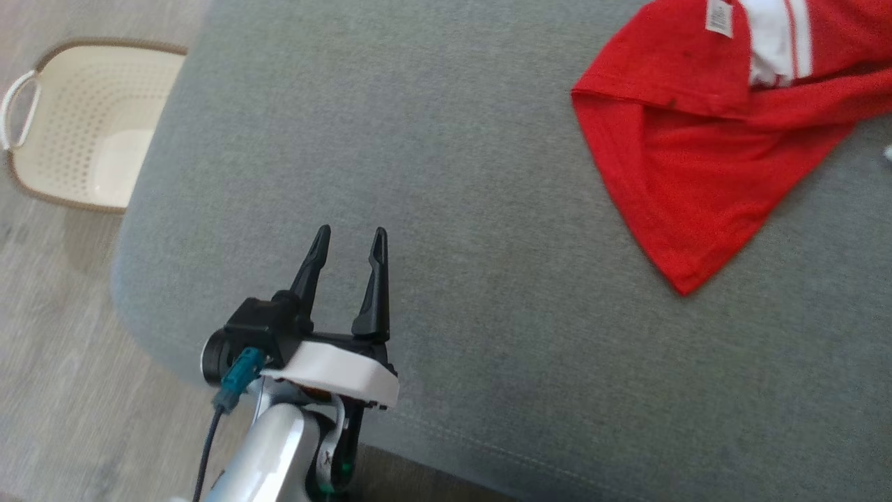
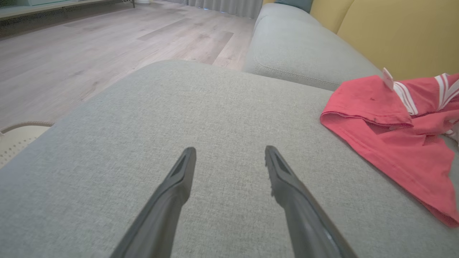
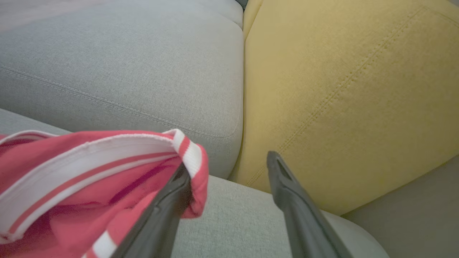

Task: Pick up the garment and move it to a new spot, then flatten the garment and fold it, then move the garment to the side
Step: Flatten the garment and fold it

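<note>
Garment [image 1: 697, 160], red with white stripes, lies crumpled on the gray seat cushion [image 1: 453, 209], toward its far right corner. White label [image 1: 720, 17] on it: print unreadable. Left arm's fingers [image 1: 310, 268] spread, empty, over the cushion's near left edge. Right wrist view adds the right arm's fingers [image 3: 287, 193] — spread, striped hem draped against one — and a yellow backrest [image 3: 340, 89] behind the cushion.

cream basket [image 1: 77, 118] on wood floor [image 1: 42, 390] | grey sofa seat [image 1: 453, 279] | yellow backrest [image 3: 358, 89]
</note>
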